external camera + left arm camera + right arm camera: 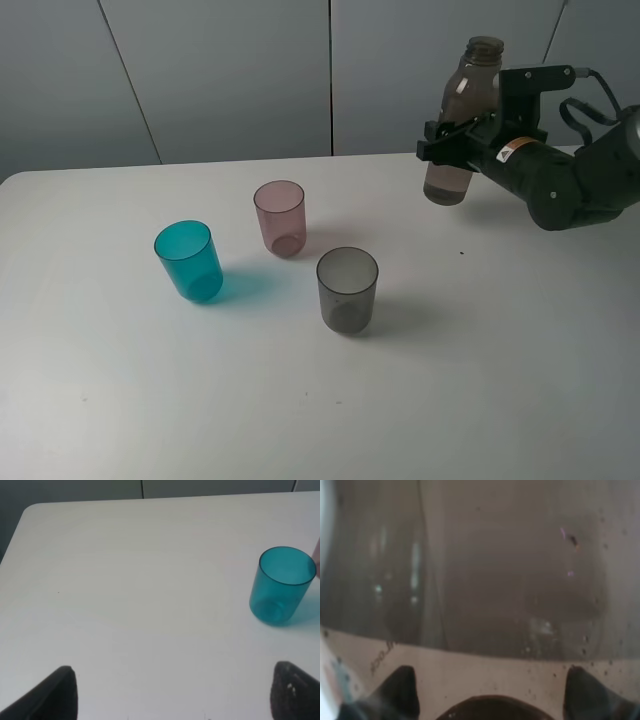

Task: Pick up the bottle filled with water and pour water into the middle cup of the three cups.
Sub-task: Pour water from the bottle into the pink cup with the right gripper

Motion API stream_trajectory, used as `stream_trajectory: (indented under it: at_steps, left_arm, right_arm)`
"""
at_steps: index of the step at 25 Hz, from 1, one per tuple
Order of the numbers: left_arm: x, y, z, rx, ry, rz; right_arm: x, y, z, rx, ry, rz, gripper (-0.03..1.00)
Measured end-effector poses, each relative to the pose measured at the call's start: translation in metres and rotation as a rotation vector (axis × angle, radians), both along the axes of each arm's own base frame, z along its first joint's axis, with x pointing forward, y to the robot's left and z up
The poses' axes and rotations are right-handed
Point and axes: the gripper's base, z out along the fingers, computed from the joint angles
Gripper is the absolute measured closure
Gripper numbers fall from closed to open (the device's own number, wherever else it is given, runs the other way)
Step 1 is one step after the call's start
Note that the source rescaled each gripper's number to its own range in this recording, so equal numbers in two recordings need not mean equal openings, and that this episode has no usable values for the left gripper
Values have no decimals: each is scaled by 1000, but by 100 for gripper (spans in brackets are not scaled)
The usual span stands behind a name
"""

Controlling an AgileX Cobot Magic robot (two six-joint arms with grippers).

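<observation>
Right gripper (455, 135) clamped on bottle (470, 95) mid-body, upright, aloft. Pink cup (280, 217) well left of gripper, grey cup (347, 290) beside it. Risks: early tilt spills short; stream lands in grey cup. Left gripper (175, 687) wide, empty.

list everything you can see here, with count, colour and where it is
bottle: 1, translucent brownish-grey, held off the table at the right rear, nearly upright
pink cup: 1, translucent pink, upright on the table, middle of the three and farthest back
teal cup: 1, translucent teal, upright, left of the pink cup
grey cup: 1, smoky grey, upright, right of the pink cup and nearest the front
table: 1, white, under the cups
wall panels: several, grey, behind the table
right pincer: 1, black, shut on the bottle's middle
left pincer: 1, black, open over bare table near the teal cup, seen only in the left wrist view
</observation>
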Motion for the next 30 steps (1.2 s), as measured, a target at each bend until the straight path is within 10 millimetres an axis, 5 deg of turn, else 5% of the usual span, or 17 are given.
stream_trajectory:
  at_steps: [15,30]
  left_arm:
    - [0,0,0,0,0,0]
    - [0,0,0,0,0,0]
  right_arm:
    - [-2,88,24,-258,-64,127,96]
    - [2,90,20,-437,-77,137,97]
